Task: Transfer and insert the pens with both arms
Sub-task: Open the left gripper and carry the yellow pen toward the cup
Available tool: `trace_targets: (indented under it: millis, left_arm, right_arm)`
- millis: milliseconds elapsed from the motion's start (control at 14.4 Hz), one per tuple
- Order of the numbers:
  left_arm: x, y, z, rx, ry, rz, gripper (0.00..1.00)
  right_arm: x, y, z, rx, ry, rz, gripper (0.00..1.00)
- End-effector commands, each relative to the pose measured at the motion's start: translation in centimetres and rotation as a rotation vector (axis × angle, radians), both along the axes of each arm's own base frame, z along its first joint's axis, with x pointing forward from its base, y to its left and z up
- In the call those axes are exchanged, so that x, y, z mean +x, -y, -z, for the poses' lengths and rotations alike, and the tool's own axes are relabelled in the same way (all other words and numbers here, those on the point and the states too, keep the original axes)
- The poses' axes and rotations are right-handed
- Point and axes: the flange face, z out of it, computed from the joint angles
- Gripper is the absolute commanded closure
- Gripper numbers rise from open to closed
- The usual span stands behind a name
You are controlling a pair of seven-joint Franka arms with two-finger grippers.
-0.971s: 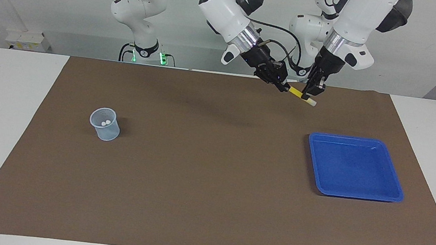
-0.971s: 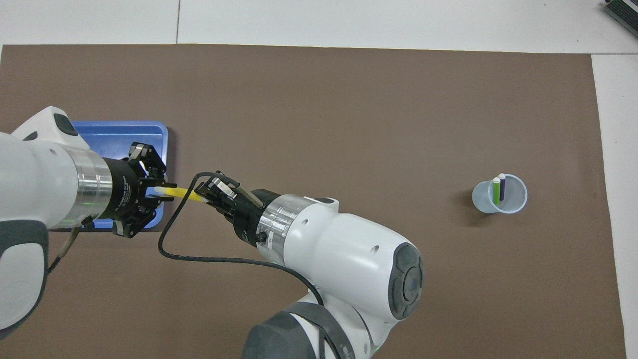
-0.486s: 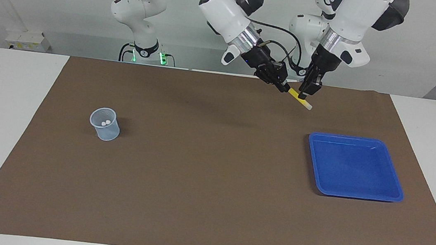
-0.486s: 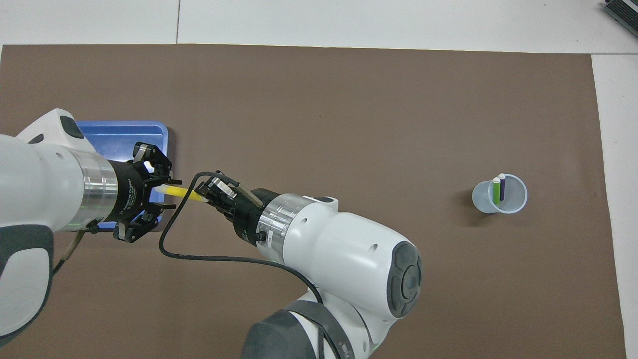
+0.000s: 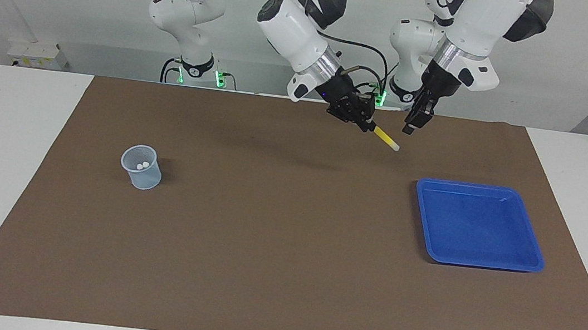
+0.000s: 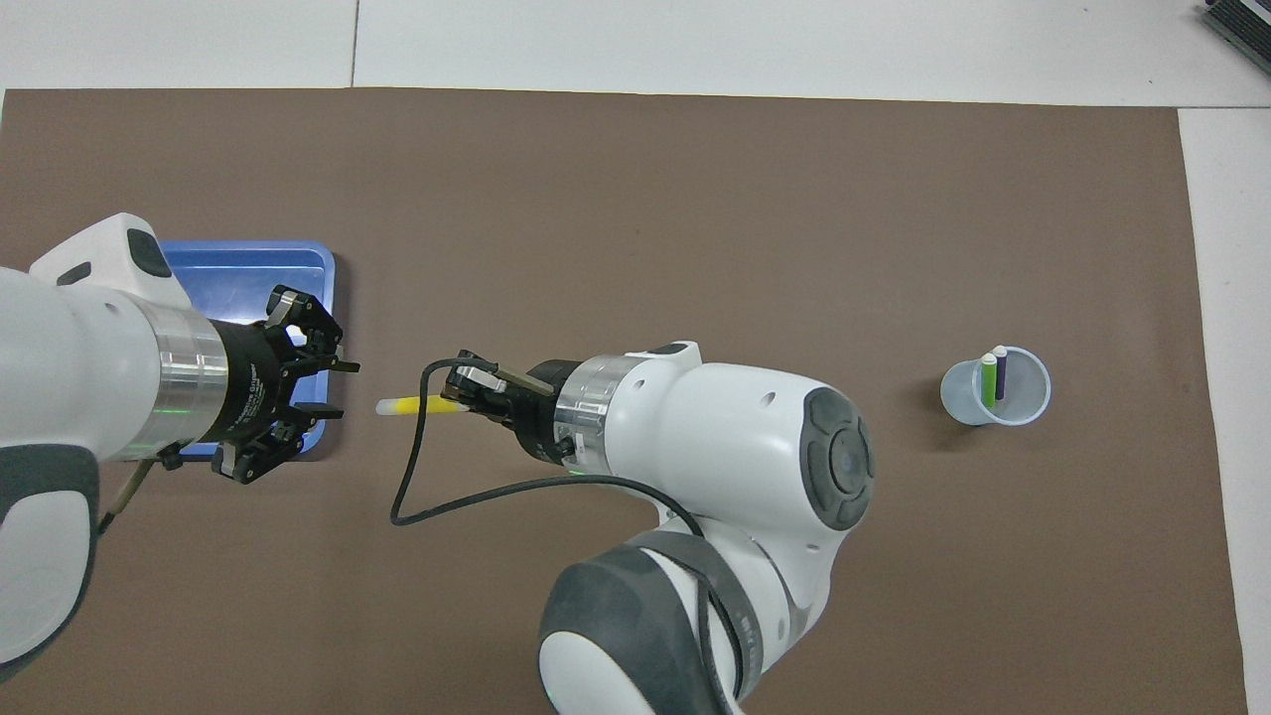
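My right gripper (image 5: 365, 124) is shut on the yellow pen (image 5: 385, 137) and holds it in the air over the brown mat, pale cap end pointing away from the gripper. It shows in the overhead view too, gripper (image 6: 465, 395) and pen (image 6: 412, 405). My left gripper (image 5: 410, 126) is open and empty beside the pen's cap end, a short gap apart from it, and over the blue tray's edge in the overhead view (image 6: 336, 387). The green pen (image 6: 989, 382) and purple pen (image 6: 1001, 369) stand in a clear cup (image 6: 996, 409).
The blue tray (image 5: 475, 261) lies empty on the mat toward the left arm's end. The clear cup (image 5: 141, 177) stands toward the right arm's end. A brown mat (image 5: 272, 252) covers most of the white table.
My left gripper has opened and let go of the yellow pen. My right gripper has drawn the pen away from it, toward the right arm's end of the table.
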Motion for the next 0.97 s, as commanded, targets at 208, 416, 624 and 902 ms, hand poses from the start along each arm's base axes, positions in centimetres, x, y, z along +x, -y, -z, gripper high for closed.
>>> trace_targets:
  millis: [208,416,624,902]
  left_arm:
    - [-0.9,-5.6,0.1,0.014,-0.028,0.460,0.60]
    - [-0.8,-9.8,0.2,0.004,-0.026,0.676,0.57]
    - [-0.5,-14.1,0.2,-0.001,-0.002,0.776,0.38]
    - [-0.1,-18.3,-0.3,0.018,0.029,0.829,0.00]
  right_arm:
    - [2.1,5.7,0.6,-0.285,0.094,-0.284,1.00]
    - [2.8,10.0,0.6,-0.458,0.126,-0.467,1.00]
    - [3.1,17.6,-0.8,-0.617,0.133,-0.733,1.00]
    - [3.2,27.1,-2.2,-0.828,0.100,-1.043,1.00]
